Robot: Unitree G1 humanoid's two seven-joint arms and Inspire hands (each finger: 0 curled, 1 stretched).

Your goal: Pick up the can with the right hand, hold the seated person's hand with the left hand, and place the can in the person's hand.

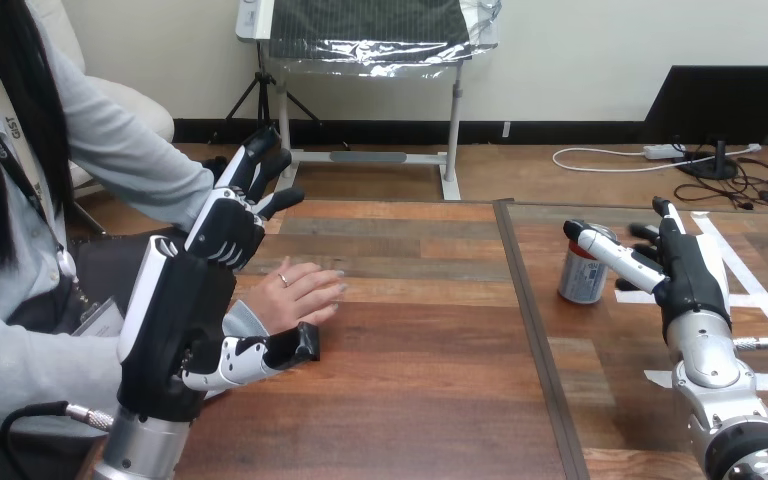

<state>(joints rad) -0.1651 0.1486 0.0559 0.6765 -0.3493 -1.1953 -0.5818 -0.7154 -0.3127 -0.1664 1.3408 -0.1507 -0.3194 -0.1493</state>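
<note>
The bench (430, 330) is matt wood planking with visible grain, crossed near its right edge by strips of matt white tape (760, 310). The can (582, 275) has a pale printed label with a red band. The left hand (185, 320) and right hand (685, 270) are glossy black plastic under smooth white shells.

Part of the person's hand (300, 293) behind the left hand (182, 312)
</note>
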